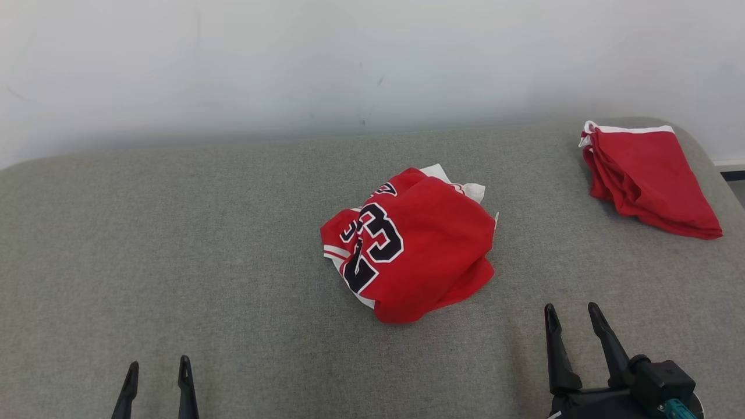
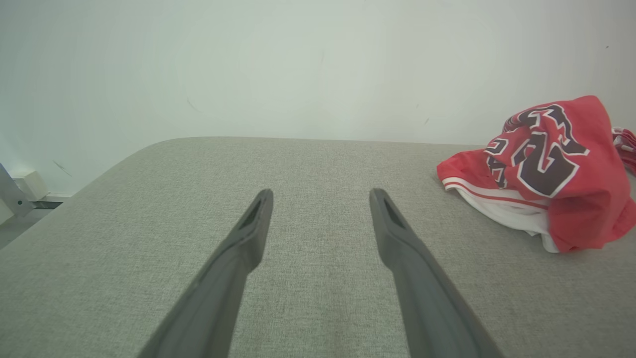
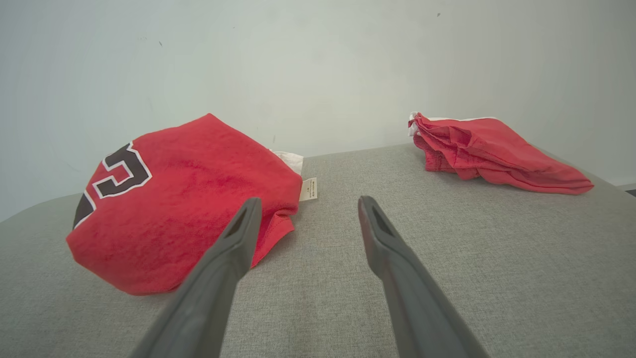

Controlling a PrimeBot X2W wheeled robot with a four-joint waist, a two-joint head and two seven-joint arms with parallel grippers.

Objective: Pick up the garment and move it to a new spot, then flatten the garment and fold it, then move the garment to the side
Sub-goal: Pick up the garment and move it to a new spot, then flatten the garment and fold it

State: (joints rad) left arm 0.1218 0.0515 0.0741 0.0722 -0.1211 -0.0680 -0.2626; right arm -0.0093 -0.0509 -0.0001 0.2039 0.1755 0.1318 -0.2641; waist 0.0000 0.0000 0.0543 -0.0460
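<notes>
Taking the crumpled garment [image 1: 416, 256] as the reference, the left gripper [image 1: 159, 362] sits well to its left and nearer the robot, low at the bottom edge of the head view. Its two dark fingers stand fully spread with nothing between them. In its wrist view bare grey fabric lies under them and the garment is off to their right. The garment itself is a red jersey bunched into a rounded heap near the middle of the grey padded surface [image 1: 174, 233], touched by neither gripper. A black 23 outlined in white faces up on its left half, white-and-red striped trim runs along its lower left edge, and a bit of white cloth pokes out at its far side, toward the pale wall [image 1: 291, 58]. A small white tag [image 3: 308, 189] hangs at its right edge. To the right of the garment and nearer the robot, the right gripper [image 1: 570, 306] is likewise wide open and empty, fingertips pointing away from the robot, near the garment's hem but apart from it. Farther right of the garment and farther from the robot, by the surface's rounded corner, a folded red cloth [image 1: 646, 180] with a white edge lies flat, well apart from it.
</notes>
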